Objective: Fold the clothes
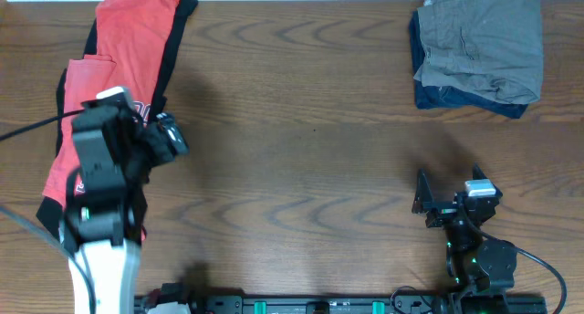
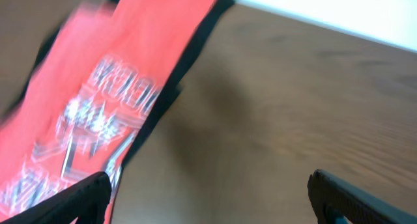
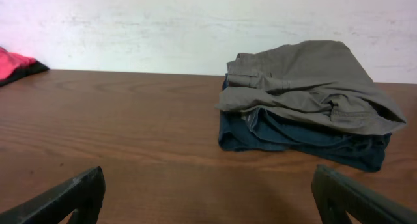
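- Grey-khaki cotton shorts (image 1: 479,36) (image 3: 306,81) lie folded into a rough rectangle at the far right corner of the brown wood-grain table (image 1: 301,122).
- The shorts sit on top of a dark navy folded garment (image 1: 456,99) (image 3: 293,136). The navy cloth shows beneath them along the near and left edges.
- In the right wrist view a seam and a hem fold run across the top of the shorts, and the stack stands close to the white wall (image 3: 130,22).
- A red T-shirt with white lettering and black trim (image 1: 128,40) (image 2: 98,100) lies stretched out along the far left side of the table, well apart from the shorts.
- The left gripper (image 2: 207,185) hangs over the right edge of the red T-shirt. Its dark fingers (image 2: 85,191) are spread wide, with nothing between them but cloth edge and bare wood below. The left wrist view is blurred, so the lettering cannot be read.
- The right gripper (image 3: 208,185) (image 1: 449,193) sits at the near right of the table, facing the stack from some way back. Its fingers (image 3: 71,195) stand wide apart and hold nothing.
- Neither gripper touches the shorts.
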`<action>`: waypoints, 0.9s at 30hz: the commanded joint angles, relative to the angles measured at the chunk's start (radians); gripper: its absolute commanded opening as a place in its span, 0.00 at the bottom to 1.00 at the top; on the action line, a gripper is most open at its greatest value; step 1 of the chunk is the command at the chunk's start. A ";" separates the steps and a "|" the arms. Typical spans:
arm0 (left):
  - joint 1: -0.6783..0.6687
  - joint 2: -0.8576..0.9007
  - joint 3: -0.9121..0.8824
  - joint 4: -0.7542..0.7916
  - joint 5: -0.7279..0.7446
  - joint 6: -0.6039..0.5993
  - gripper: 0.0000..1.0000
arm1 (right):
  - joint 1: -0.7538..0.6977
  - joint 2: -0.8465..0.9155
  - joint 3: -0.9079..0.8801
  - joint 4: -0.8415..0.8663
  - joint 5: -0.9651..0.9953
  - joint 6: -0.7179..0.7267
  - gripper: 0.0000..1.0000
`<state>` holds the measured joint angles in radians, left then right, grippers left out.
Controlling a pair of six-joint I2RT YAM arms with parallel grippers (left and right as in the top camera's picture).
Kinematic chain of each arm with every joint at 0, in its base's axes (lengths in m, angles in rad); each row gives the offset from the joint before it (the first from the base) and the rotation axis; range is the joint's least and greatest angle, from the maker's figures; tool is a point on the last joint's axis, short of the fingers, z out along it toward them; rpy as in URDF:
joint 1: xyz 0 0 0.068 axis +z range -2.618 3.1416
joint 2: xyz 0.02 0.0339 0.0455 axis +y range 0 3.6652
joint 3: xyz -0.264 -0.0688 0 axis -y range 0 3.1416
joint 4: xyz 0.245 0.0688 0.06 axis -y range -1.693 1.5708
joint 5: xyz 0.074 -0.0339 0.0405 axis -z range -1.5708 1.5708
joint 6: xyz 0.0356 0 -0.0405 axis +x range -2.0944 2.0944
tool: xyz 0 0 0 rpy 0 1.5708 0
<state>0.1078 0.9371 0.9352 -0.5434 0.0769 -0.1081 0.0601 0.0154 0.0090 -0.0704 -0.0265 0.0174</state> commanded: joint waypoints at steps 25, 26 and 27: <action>-0.090 -0.869 -0.764 0.509 0.072 0.175 0.98 | 0.006 -0.009 -0.003 -0.002 -0.003 -0.011 0.99; -0.090 -0.882 -0.772 0.508 0.072 0.175 0.98 | 0.006 -0.009 -0.003 -0.001 -0.003 -0.011 0.99; -0.090 -0.895 -0.783 0.509 0.072 0.175 0.98 | 0.006 -0.009 -0.003 -0.002 -0.003 -0.011 0.99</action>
<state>0.0223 0.0788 0.1741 -0.0422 0.1539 0.0536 0.0601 0.0147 0.0090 -0.0704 -0.0265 0.0174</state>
